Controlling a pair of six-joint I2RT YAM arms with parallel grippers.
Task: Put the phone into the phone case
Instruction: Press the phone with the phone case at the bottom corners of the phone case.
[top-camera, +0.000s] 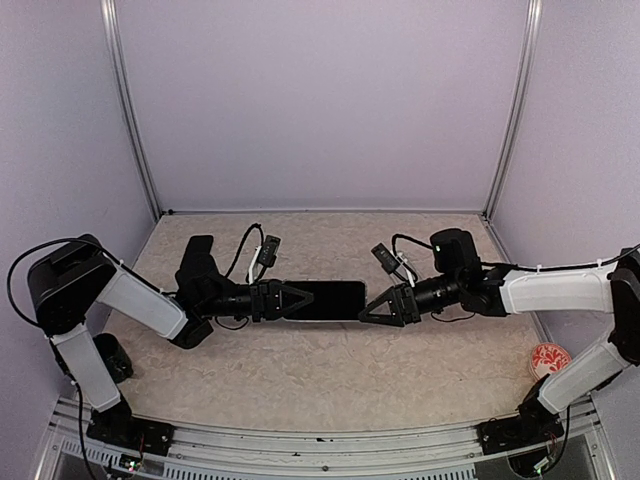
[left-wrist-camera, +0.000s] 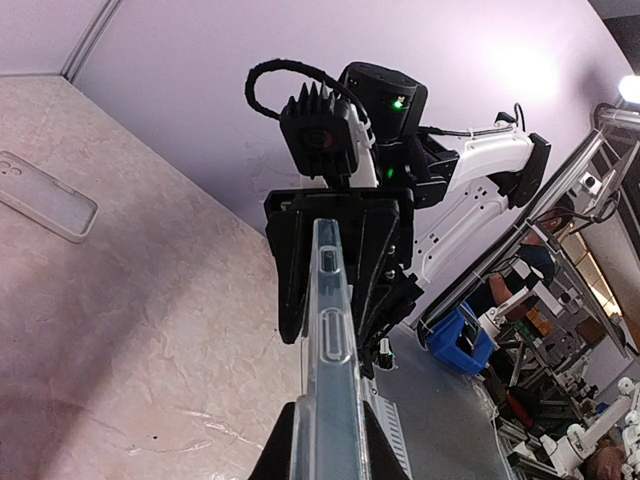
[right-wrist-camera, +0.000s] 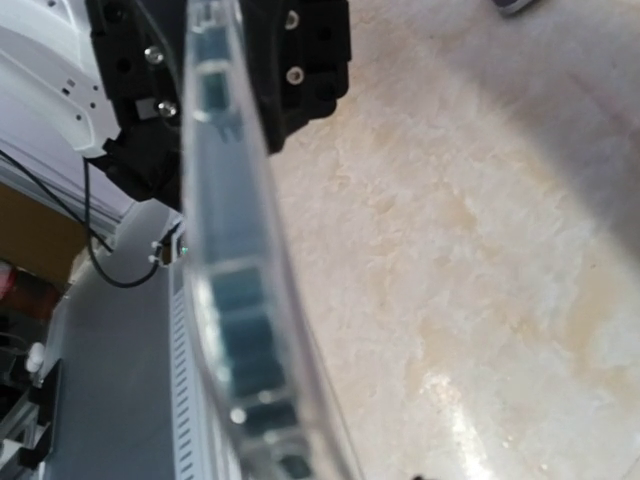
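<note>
The black phone (top-camera: 325, 299) hangs level above the middle of the table, with my left gripper (top-camera: 290, 299) shut on its left end. In the left wrist view the clear phone case (left-wrist-camera: 330, 330) wraps the phone's edge and runs away from the left gripper (left-wrist-camera: 328, 415), whose fingers press on both faces. My right gripper (top-camera: 372, 306) is at the phone's right end, jaws on either side of it and standing wider than the case is thick. The right wrist view shows the clear case edge (right-wrist-camera: 235, 260) close up, with bare table to its right.
A second translucent shell (left-wrist-camera: 45, 195) lies flat on the tan table (top-camera: 330, 380), away from both grippers. A round white disc with a red pattern (top-camera: 549, 358) sits at the table's right edge. Purple walls close in the back and sides.
</note>
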